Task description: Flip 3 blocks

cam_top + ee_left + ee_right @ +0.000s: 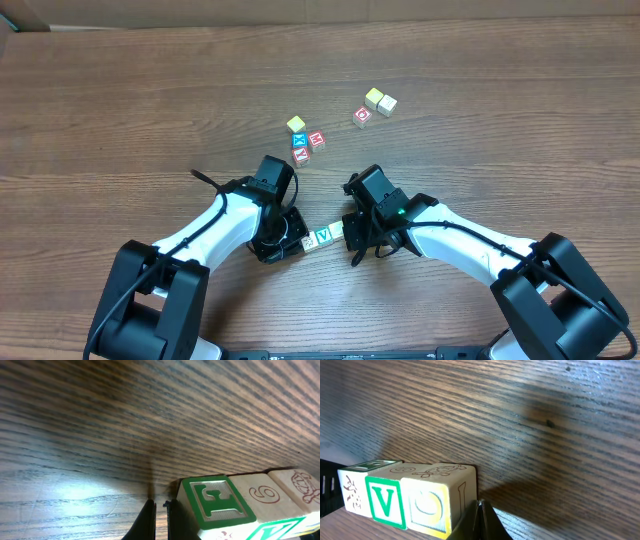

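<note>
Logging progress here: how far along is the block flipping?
Done: the three blocks sit in one touching row. In hand: the shut left gripper and right gripper flank its ends, gripping nothing. Left: the flips; none is evident yet.

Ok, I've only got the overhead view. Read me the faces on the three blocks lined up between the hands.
Observer: On the left wrist camera, the row of blocks shows a green E, a red 6 and a turtle.
Operator: Now give me the other side.
Observer: The right wrist camera shows a brownish squiggle, a green V and a yellow ring.
Operator: Tell me what the hands are doing.
Observer: Both are shut and empty. The left hand sits right beside the E block, and the right hand is at the ring block. I cannot tell whether either one touches.
</note>
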Controlling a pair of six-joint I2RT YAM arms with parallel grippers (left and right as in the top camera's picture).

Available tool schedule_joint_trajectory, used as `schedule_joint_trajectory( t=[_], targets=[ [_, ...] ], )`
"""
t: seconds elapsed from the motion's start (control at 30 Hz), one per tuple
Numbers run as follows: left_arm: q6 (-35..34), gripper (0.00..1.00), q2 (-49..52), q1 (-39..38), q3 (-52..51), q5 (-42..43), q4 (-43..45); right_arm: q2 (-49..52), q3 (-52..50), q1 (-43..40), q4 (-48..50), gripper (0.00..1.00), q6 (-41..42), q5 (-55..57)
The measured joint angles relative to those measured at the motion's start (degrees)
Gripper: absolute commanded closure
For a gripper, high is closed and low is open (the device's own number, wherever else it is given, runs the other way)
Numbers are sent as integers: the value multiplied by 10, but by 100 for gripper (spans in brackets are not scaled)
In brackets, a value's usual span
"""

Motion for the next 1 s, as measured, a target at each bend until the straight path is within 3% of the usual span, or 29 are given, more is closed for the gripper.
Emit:
schedule_joint_trajectory(
  t=[0.4, 1.0],
  targets=[
    [-43, 96, 0, -14, 0, -11, 0, 0, 0, -2, 3, 96, -55, 4],
    [-83, 96, 0, -14, 0, -11, 0, 0, 0, -2, 3, 96, -67, 4]
  ],
)
